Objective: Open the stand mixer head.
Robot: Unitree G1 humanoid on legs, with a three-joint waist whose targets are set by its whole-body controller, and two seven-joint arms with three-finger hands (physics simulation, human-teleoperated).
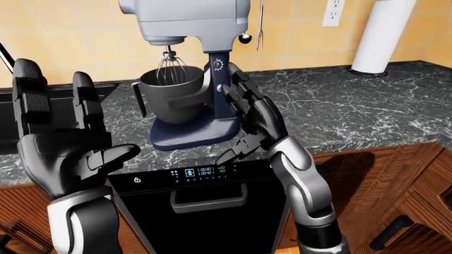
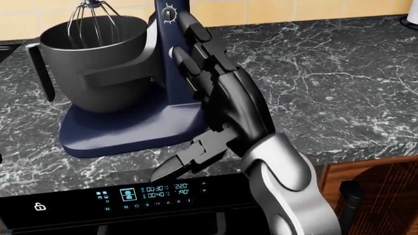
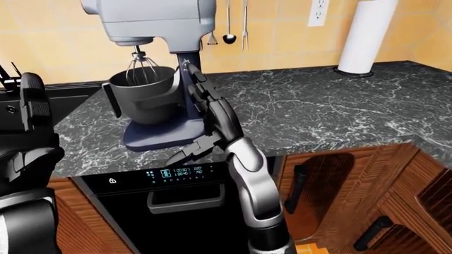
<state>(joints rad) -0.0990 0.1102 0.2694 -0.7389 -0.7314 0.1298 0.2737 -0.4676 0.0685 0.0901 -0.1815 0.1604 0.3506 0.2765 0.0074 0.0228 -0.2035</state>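
Your right hand at the stand mixer column, head down.

The stand mixer (image 1: 189, 79) stands on the black marble counter (image 1: 339, 106) near its left end, just above the oven control panel (image 2: 147, 193); its grey head (image 1: 185, 21) is level over the dark bowl (image 2: 98, 58), with the whisk (image 2: 94, 22) inside the bowl. Your right hand (image 2: 209, 73) is spread wide, fingers straight along the blue column below the speed dial (image 2: 170, 12), thumb pointing down toward the counter's near edge; you grip nothing. Your left hand (image 1: 60, 143) is raised at the left-eye view's left, fingers open and upright, well apart from the mixer. A paper towel roll (image 1: 381, 34) stands at the counter's far right.
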